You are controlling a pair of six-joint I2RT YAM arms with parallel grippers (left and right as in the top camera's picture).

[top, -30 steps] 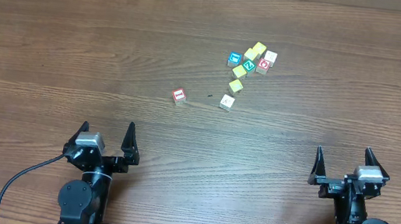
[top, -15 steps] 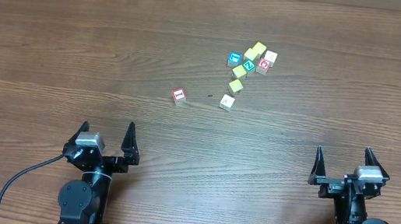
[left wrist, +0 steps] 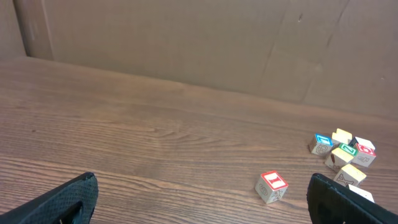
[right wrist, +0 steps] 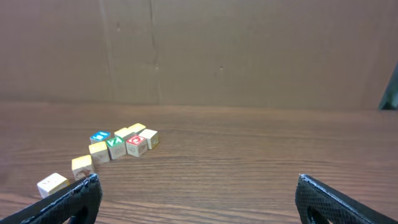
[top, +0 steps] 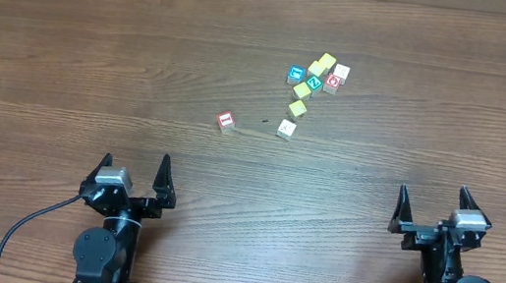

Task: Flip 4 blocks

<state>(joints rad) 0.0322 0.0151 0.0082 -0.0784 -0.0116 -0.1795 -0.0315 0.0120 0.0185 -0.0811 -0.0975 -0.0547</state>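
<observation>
Overhead, we note the left end effector (top: 136, 163) and right end effector (top: 433, 197) parked at the near edge of the desk (top: 98, 40), both with fingers spread wide and holding nothing. The lone red-framed block (top: 225, 120) and the pale block (top: 286, 128) lie apart near mid-desk. The red-marked block (top: 333, 83) and white block (top: 341, 73) touch each other in a tight cluster with the yellow cubes (top: 302, 90), blue-faced cube (top: 295, 73) and green-faced cube (top: 314, 84). From the left wrist, the lone block sits ahead and to the right, unobstructed. From the right wrist, the cluster lies ahead and to the left, its cubes crowded edge to edge. We judge no flip begun. Risks: fingers entering the cluster may shove neighbours or seize a wrong cube, and so small a block may slip or land on its original face.
</observation>
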